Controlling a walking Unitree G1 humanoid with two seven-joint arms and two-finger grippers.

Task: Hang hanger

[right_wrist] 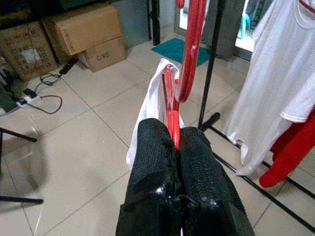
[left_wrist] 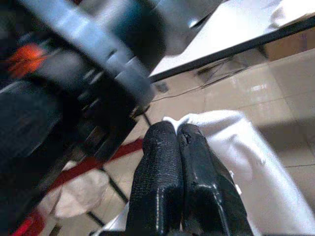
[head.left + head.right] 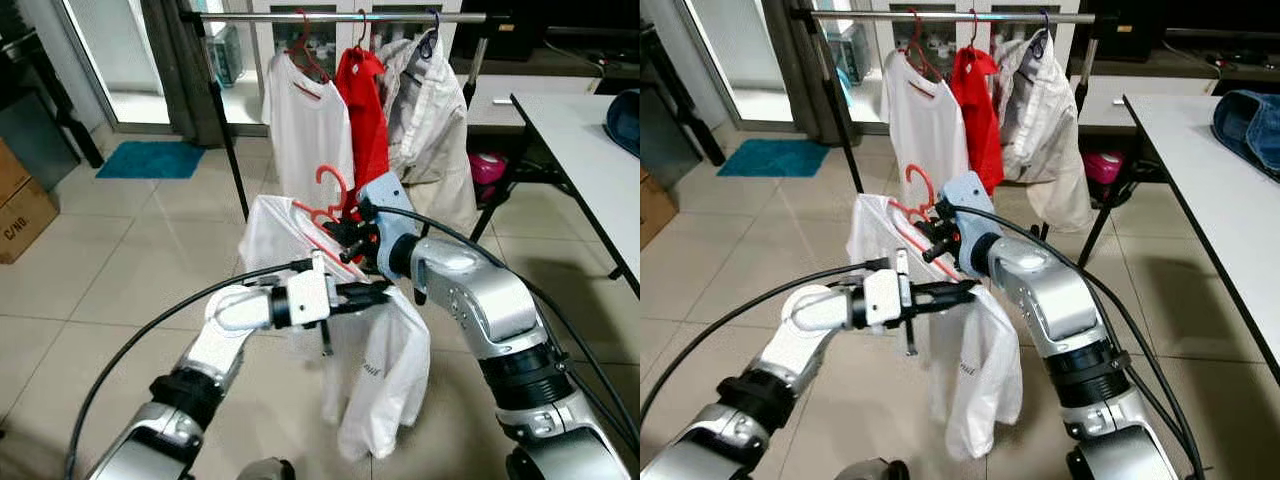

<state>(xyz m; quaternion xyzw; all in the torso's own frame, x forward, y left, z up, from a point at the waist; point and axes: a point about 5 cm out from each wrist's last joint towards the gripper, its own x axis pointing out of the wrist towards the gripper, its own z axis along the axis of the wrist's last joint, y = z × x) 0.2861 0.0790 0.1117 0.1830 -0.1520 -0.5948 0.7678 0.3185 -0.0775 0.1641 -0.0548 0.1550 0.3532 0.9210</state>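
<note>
A red hanger point(image 3: 335, 185) carries a white T-shirt point(image 3: 380, 370) that droops toward the floor in front of me. My right gripper point(image 3: 346, 238) is shut on the hanger's neck just below the hook; the red wire point(image 1: 172, 98) runs out from between its tips point(image 1: 175, 133). My left gripper point(image 3: 374, 292) is shut, its tips point(image 2: 175, 129) against the shirt's shoulder; I cannot tell whether cloth is pinched. The clothes rail point(image 3: 340, 17) runs across above and beyond the hanger.
On the rail hang a white T-shirt point(image 3: 305, 125) on a red hanger, a red garment point(image 3: 366, 115) and a pale shirt point(image 3: 432, 115). The rack's black leg point(image 3: 228, 140) slants left. A white table point(image 3: 590, 150) stands right; cardboard boxes point(image 3: 20, 205) and a blue mat point(image 3: 150, 160) lie left.
</note>
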